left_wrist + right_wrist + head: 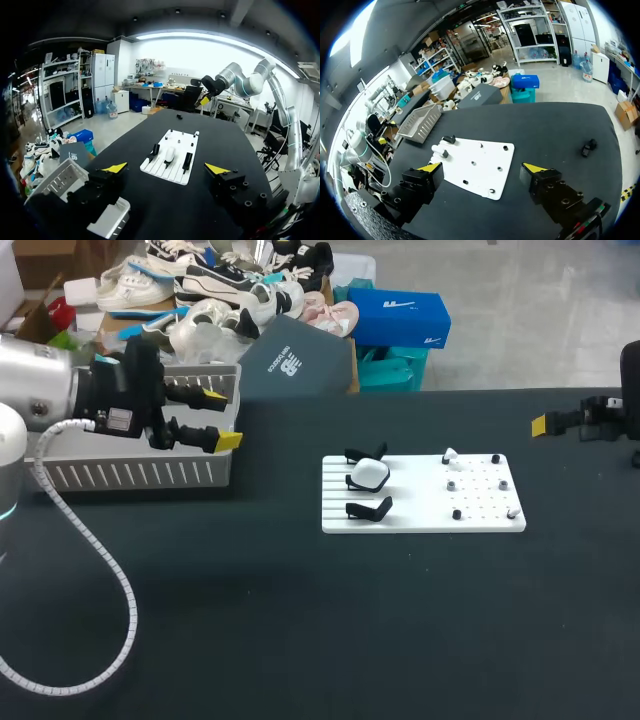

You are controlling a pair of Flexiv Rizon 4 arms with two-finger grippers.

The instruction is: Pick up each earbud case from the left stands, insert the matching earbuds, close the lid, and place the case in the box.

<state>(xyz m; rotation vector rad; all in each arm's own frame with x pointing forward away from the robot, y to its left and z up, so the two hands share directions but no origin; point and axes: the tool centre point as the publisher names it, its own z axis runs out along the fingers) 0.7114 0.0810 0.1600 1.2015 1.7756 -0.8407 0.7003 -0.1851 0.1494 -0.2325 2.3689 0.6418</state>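
A white board (423,523) lies mid-table with three black stands along its left side. The middle stand holds a white earbud case (368,474); the other two are bare. Small white earbuds (450,454) sit among black pegs on the board's right half. My left gripper (222,417) hangs open and empty over the white slatted basket (140,475), far left of the board. My right gripper (540,424) is at the table's right edge, well clear of the board. In the left wrist view the case (170,154) lies ahead of the open left gripper (166,169). My right gripper (482,167) is open and empty above the table.
A small black object (589,147) lies on the dark tabletop beyond the board, on the right arm's side. The basket (60,180) sits beside the left fingers. Bare black table stretches in front of the board.
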